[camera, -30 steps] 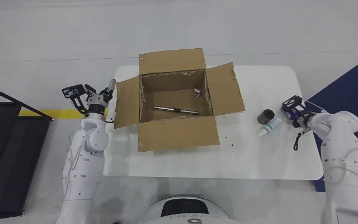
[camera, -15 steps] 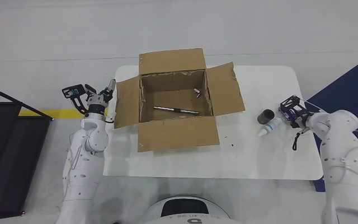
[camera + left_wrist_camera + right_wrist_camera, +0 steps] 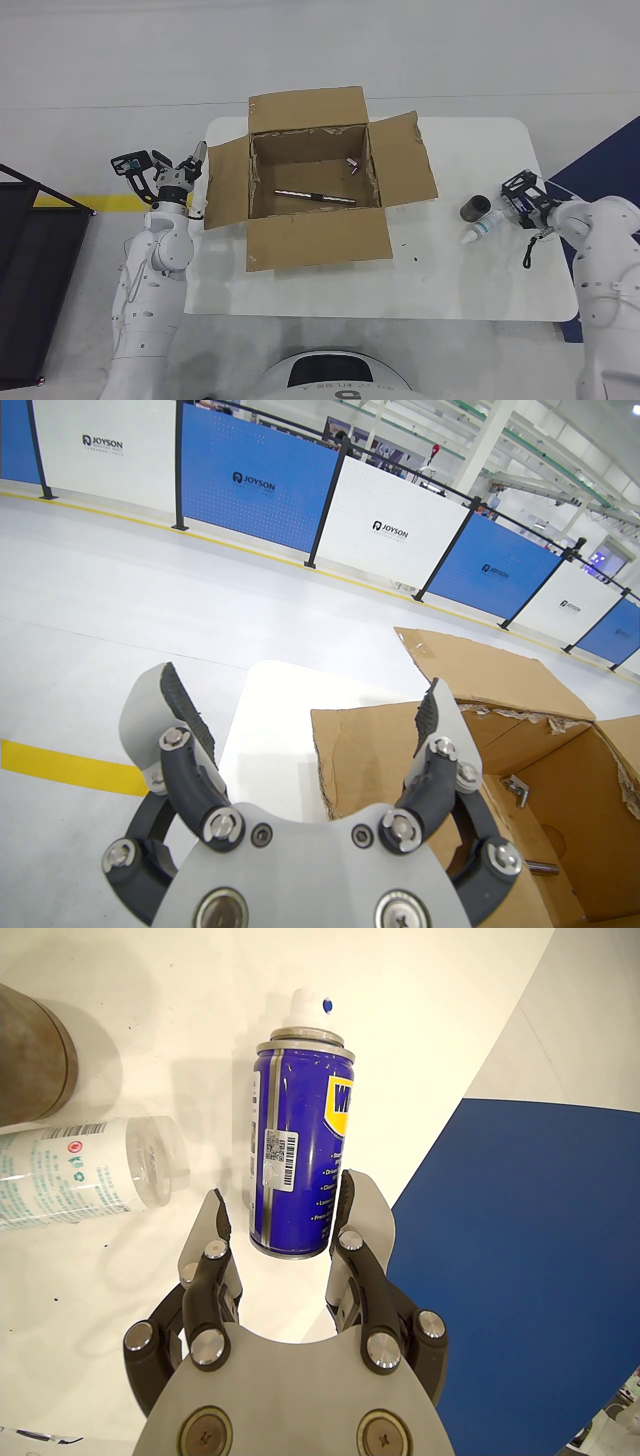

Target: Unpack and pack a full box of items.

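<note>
An open cardboard box point(image 3: 318, 238) sits mid-table with its flaps spread. Inside lie a thin metal rod point(image 3: 315, 196) and a small metal part point(image 3: 352, 163). My left gripper point(image 3: 195, 156) hangs open and holds nothing beside the box's left flap point(image 3: 360, 750). At the table's right edge a blue spray can point(image 3: 300, 1138) lies flat. My right gripper point(image 3: 283, 1200) is open astride the can's base, with one finger point(image 3: 346, 1198) against its side. In the top view the right gripper point(image 3: 520, 193) covers most of the can.
A white bottle point(image 3: 482, 226) lies next to a dark brown cylinder point(image 3: 474, 209), just beside the can. The white table point(image 3: 460, 280) ends close to the right gripper. A black rack point(image 3: 20, 270) stands on the floor at far left.
My right gripper has edged slightly along the table toward the can and bottle. The left arm and the box have not moved.
</note>
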Available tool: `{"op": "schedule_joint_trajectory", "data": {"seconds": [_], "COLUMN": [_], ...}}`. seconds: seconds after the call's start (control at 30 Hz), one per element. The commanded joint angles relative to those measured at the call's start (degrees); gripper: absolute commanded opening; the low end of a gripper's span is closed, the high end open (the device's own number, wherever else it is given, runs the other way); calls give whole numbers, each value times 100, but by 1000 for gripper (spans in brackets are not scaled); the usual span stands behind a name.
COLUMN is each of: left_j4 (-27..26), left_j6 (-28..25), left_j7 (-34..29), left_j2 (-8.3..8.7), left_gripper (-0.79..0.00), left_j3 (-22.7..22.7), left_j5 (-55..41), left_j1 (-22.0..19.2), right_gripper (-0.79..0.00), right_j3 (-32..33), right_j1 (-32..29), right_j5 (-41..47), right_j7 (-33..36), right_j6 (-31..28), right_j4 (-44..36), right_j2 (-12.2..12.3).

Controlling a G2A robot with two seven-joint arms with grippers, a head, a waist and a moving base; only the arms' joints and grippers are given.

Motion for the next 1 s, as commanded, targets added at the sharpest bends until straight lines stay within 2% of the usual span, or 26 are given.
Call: {"op": "schedule_joint_trajectory", "data": {"seconds": [0.0,0.03,0.07,0.53,0.77,0.87,0.97], "left_j4": [0,0,0,0,0,0,0], "left_j6": [-1,-1,-1,-1,-1,-1,-1], "left_j7": [0,0,0,0,0,0,0], "left_j2": [0,0,0,0,0,0,0], "left_gripper": [0,0,0,0,0,0,0], "left_j3": [0,0,0,0,0,0,0], "left_j5": [1,1,1,1,1,1,1], "left_j1": [0,0,0,0,0,0,0], "right_gripper": [-135,-31,0,0,0,0,0], "right_j3": [7,15,27,553,1109,1206,1221], "right_j1": [-10,-16,-23,-191,-327,-400,-522], "right_j5": [16,26,37,663,2570,3730,5047], "right_j7": [27,44,56,-52,-12,84,348], "right_j6": [-1,-6,-13,224,-23,3,-237], "right_j4": [-13,-22,-36,-289,-476,-594,-777], "right_j2": [8,13,18,101,113,89,83]}}
